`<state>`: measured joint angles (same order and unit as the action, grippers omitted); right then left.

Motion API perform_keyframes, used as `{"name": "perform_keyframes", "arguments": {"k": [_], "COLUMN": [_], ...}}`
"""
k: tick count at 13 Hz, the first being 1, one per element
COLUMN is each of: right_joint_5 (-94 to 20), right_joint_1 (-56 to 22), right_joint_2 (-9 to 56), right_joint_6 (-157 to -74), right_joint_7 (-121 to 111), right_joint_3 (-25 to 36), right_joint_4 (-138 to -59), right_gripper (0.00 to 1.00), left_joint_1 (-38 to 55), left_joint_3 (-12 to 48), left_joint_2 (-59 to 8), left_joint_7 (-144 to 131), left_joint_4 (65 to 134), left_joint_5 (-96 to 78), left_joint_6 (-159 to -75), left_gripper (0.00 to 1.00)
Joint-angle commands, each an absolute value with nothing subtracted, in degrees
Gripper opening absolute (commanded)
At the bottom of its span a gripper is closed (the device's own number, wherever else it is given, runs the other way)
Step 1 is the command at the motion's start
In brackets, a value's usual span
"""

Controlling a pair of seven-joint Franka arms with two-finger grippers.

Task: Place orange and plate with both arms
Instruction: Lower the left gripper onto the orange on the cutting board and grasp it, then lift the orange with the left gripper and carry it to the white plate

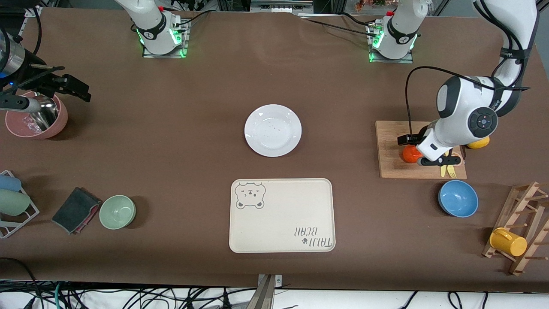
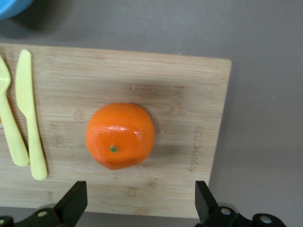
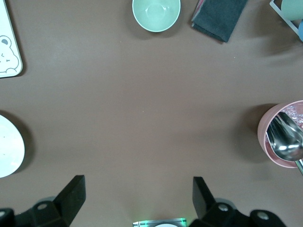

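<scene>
The orange (image 1: 409, 155) sits on a wooden cutting board (image 1: 390, 168) toward the left arm's end of the table. My left gripper (image 1: 418, 150) hangs open just over it. In the left wrist view the orange (image 2: 120, 135) lies on the board (image 2: 189, 94) with the left gripper (image 2: 140, 203) empty, its jaws wide apart and clear of the fruit. The white plate (image 1: 272, 130) lies empty at the table's middle, farther from the front camera than the bear-print tray; its edge shows in the right wrist view (image 3: 7, 146). My right gripper (image 1: 70, 87) waits open, high over the right arm's end (image 3: 137, 198).
A yellow fork and knife (image 1: 448, 171) lie on the board and a lemon (image 1: 478, 143) beside it. A blue bowl (image 1: 458, 198), a mug rack (image 1: 521, 234), a cream tray (image 1: 282, 214), a green bowl (image 1: 117, 211), a dark cloth (image 1: 76, 210) and a pink bowl with a spoon (image 1: 36, 116) stand around.
</scene>
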<state>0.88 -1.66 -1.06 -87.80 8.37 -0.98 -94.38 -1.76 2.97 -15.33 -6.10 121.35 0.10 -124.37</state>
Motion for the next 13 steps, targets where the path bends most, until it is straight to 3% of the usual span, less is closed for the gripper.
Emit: {"name": "perform_keyframes", "arguments": {"k": [1, 9, 12, 13], "right_joint_5": [0.3, 0.3, 0.3, 0.3], "right_joint_1": [-1.6, -1.7, -1.7, -1.7], "right_joint_2": [-1.7, -1.7, -1.6, -1.6], "right_joint_6": [-87.0, -87.0, -86.8, -86.8], "right_joint_7": [9.0, 9.0, 9.0, 9.0], "right_joint_3": [-1.0, -1.0, -1.0, -1.0], "right_joint_4": [-94.3, -94.3, -94.3, -94.4], "right_gripper": [1.0, 1.0, 1.0, 1.0], "left_joint_1": [-2.1, -2.0, -2.1, -2.1], "left_joint_3": [2.2, 1.9, 1.8, 1.7], "left_joint_2": [-17.1, -20.5, -21.0, -20.9], "left_joint_7": [-3.3, -2.7, -2.6, -2.6], "left_joint_4": [122.3, 122.3, 122.3, 122.3], "left_joint_5": [0.4, 0.4, 0.4, 0.4], "left_joint_6": [-129.0, -133.2, -133.3, -133.2], "left_gripper": [1.0, 1.0, 0.62, 0.53]}}
